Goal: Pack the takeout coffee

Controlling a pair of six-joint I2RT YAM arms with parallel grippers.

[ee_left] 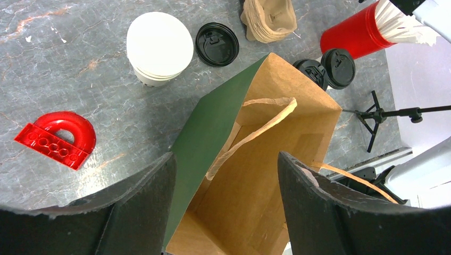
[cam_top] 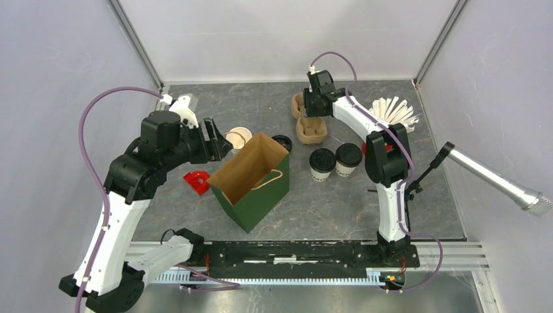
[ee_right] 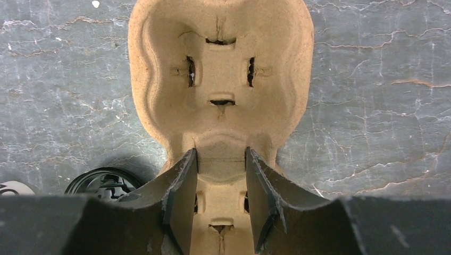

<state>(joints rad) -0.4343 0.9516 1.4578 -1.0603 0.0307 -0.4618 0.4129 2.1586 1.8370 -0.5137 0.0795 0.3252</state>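
The left gripper (ee_left: 226,159) hangs with jaws spread wide above the green paper bag (ee_left: 210,125), whose green wall and open brown mouth show between the fingers. Beyond the bag's far corner, well clear of those jaws, stand the takeout coffee (ee_left: 314,73) and a second lidded cup (ee_left: 339,67). The right gripper (ee_right: 220,155) sits low over a pulp cup carrier (ee_right: 220,58), with the carrier's narrow waist between its part-open jaws. Whether they pinch it cannot be told.
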